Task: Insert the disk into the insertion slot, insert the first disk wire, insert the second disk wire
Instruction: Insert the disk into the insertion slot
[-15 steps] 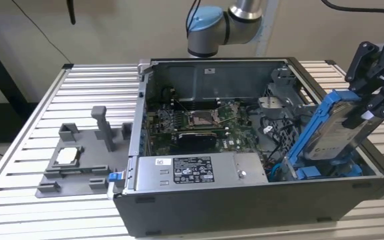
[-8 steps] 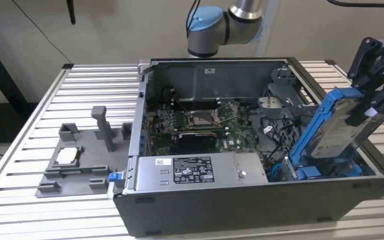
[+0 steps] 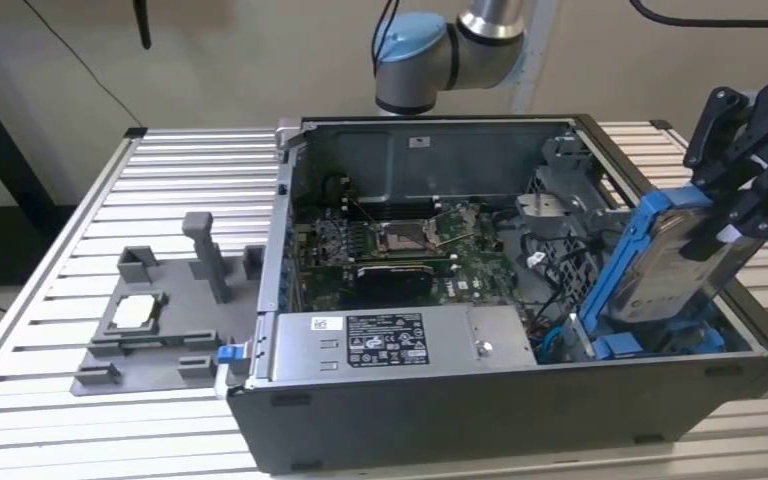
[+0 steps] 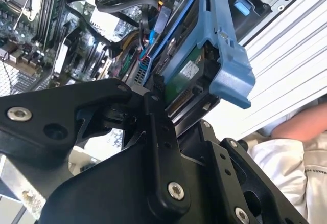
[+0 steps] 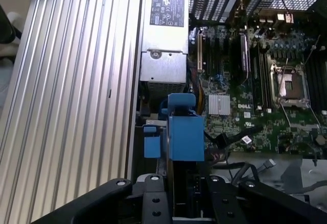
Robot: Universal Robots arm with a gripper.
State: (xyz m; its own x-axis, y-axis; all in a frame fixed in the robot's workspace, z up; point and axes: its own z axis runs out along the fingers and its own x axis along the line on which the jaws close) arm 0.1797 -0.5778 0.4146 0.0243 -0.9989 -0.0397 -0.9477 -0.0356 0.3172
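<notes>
Open computer case (image 3: 491, 420) sits on the ribbed aluminium surface (image 3: 91, 200), toward the edge on the exterior view's right. The pincer (image 3: 738, 225) is clamped on the upper end of the disk (image 3: 664, 260), with black fingers (image 5: 153, 201) pressed against its two flat faces in the first wrist view. The disk stands steeply tilted rather than flat: top leaning to the exterior view's right, out over the case wall, and lower end down at the insertion slot (image 3: 651, 345) in the case's near corner on that side, among the blue fittings. Whether it is seated there I cannot tell. The blue caddy frames the disk in both wrist views, and the second wrist view shows the green board on its underside (image 4: 189, 73). The silver power-supply box (image 3: 398, 345) lies along the case's near wall, just beside the slot, with the motherboard (image 3: 398, 245) behind it. Loose black cables (image 3: 544, 250) lie between motherboard and slot. A grey fixture (image 3: 157, 320) rests on the surface near the opposite edge, right beside the case. A person's forearm (image 4: 301, 124) is seen beyond the surface.
</notes>
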